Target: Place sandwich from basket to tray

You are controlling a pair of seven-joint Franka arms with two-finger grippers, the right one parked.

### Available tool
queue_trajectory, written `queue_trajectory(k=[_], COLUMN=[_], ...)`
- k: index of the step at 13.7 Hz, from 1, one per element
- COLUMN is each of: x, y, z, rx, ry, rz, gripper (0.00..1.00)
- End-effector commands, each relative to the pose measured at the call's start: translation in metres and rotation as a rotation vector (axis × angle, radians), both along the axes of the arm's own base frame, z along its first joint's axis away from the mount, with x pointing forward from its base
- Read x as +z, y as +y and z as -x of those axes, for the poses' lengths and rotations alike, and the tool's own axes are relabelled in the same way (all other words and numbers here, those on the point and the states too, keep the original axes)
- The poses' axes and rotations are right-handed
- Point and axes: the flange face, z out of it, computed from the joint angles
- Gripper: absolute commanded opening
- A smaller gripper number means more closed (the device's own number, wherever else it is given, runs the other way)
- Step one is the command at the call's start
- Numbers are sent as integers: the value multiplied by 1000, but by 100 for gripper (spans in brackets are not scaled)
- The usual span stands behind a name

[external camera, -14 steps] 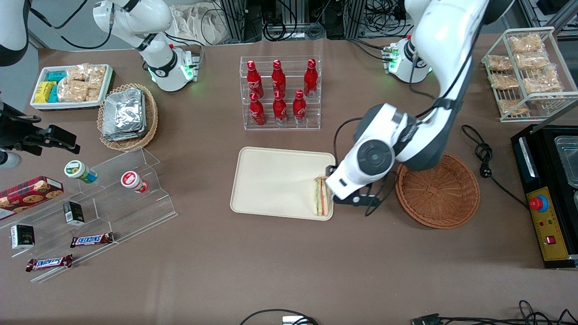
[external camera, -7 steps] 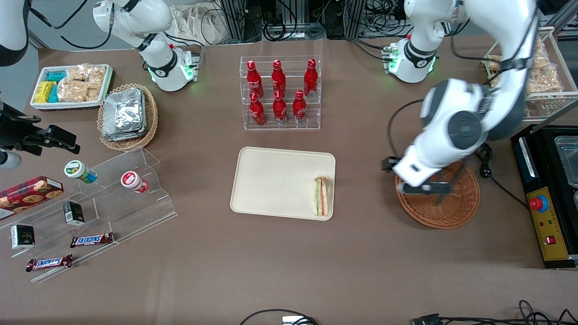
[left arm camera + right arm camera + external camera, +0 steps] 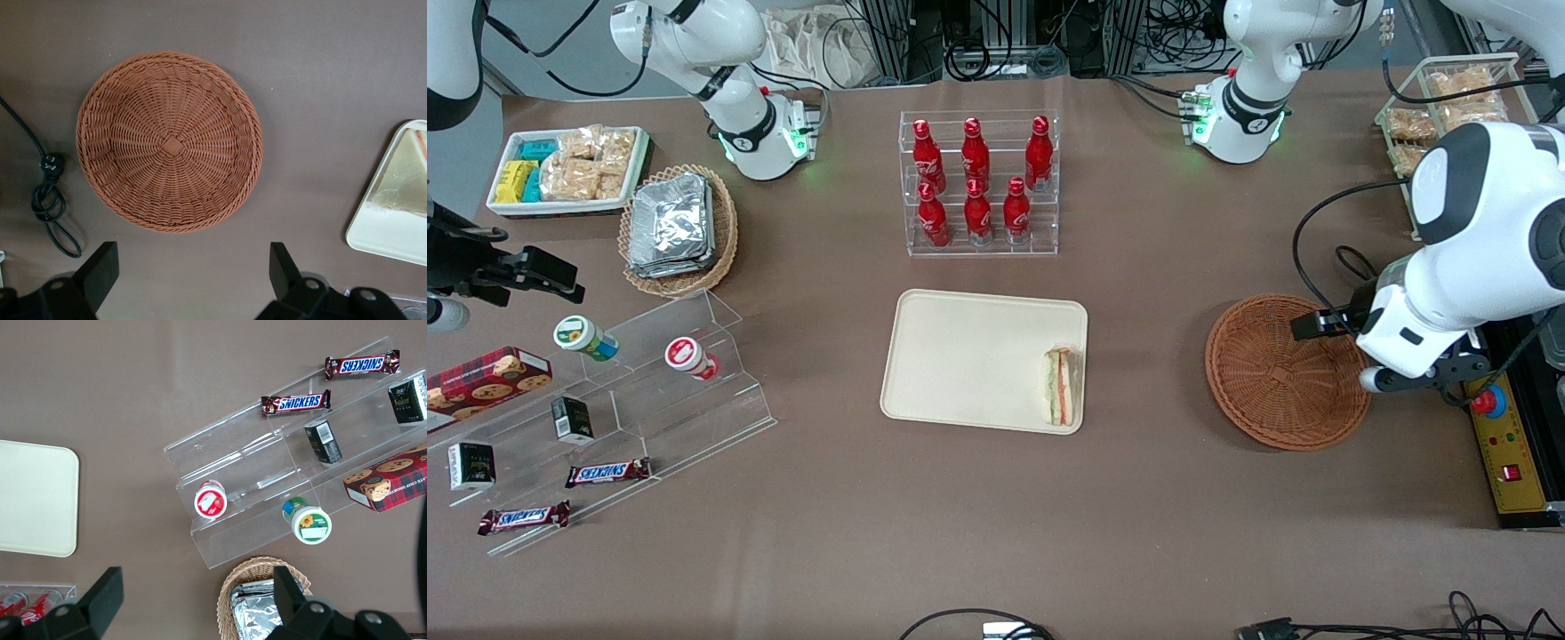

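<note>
The sandwich (image 3: 1061,386) lies on the tray (image 3: 960,356), well away from the pincer (image 3: 1383,378), which hangs spread and empty by the bare basket (image 3: 170,141), so the arm should simply lift clear of the worktop (image 3: 996,516) without brushing the wicker.

The left arm reaches out from its base toward the working arm's end of the bench, its big white elbow joint raised high and the forearm bending down to the wrist. The gripper (image 3: 1369,351) hangs well above the bench and points straight down. In the wrist view its two dark fingers (image 3: 100,270) stand spread wide apart, with nothing between them. A black cable loops from the forearm down to the wrist.
</note>
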Motion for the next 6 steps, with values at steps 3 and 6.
queue_trajectory(k=[3, 6], x=[12, 11], y=[6, 7], z=[-11, -10], rx=[23, 26], ry=[6, 9], rz=[-1, -2], gripper=[100, 100])
